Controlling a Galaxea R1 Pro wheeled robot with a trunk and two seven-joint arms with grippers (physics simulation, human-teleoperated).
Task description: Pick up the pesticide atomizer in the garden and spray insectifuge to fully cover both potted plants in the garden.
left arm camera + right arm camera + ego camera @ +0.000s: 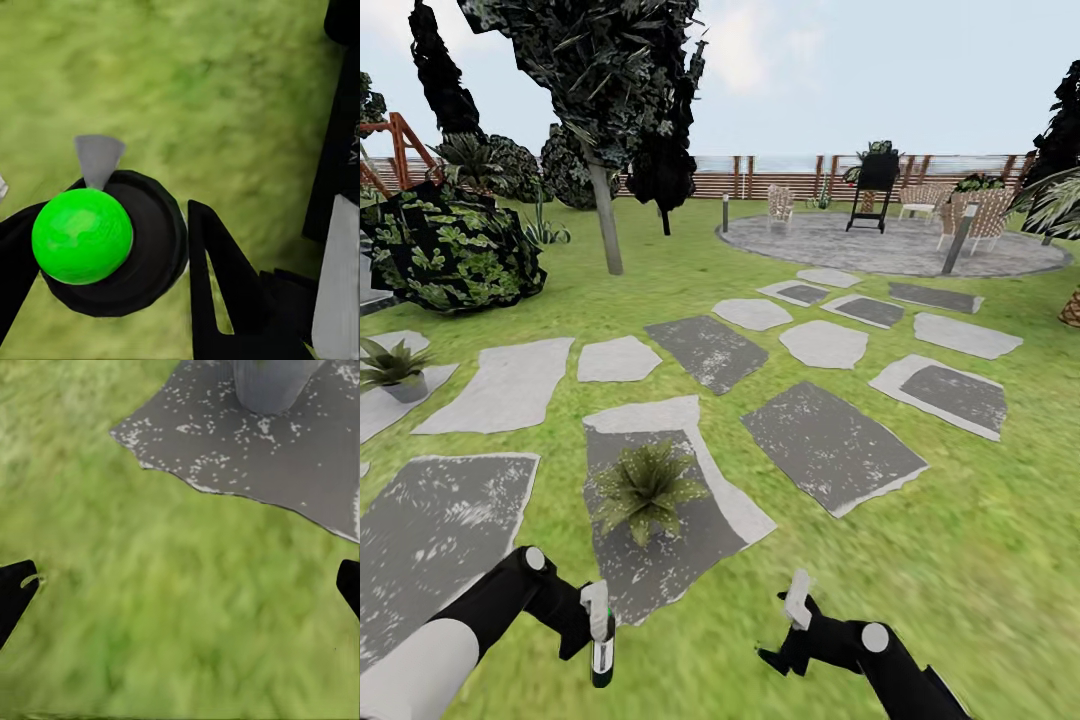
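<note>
- Atomizer (97, 244), a black round body with a bright green ball top and a grey nozzle, is sitting between the fingers of the left claw (598, 640), which is clasping it low over the lawn (960, 560).
- Seen from the head camera, that left claw is hanging just beside the near edge of a dark stepping stone (660, 560).
- One potted plant (647, 488), a low rosette of pointed green leaves, is standing on that same stone, just ahead of the atomizer.
- The other potted plant (395, 368) is sitting in its grey pot on a pale stone at the far left edge, well apart from the first.
- The right claw (797, 610) is hovering over bare grass with its fingers spread wide and nothing between them; its wrist view is catching a grey pot (271, 382) on a speckled stone.
- More grey and pale stepping stones are leading toward a round paved patio (890, 245) with chairs and a black grill (875, 185).
- A slatted wooden fence (780, 180) is ringing the garden behind trees and shrubs.
</note>
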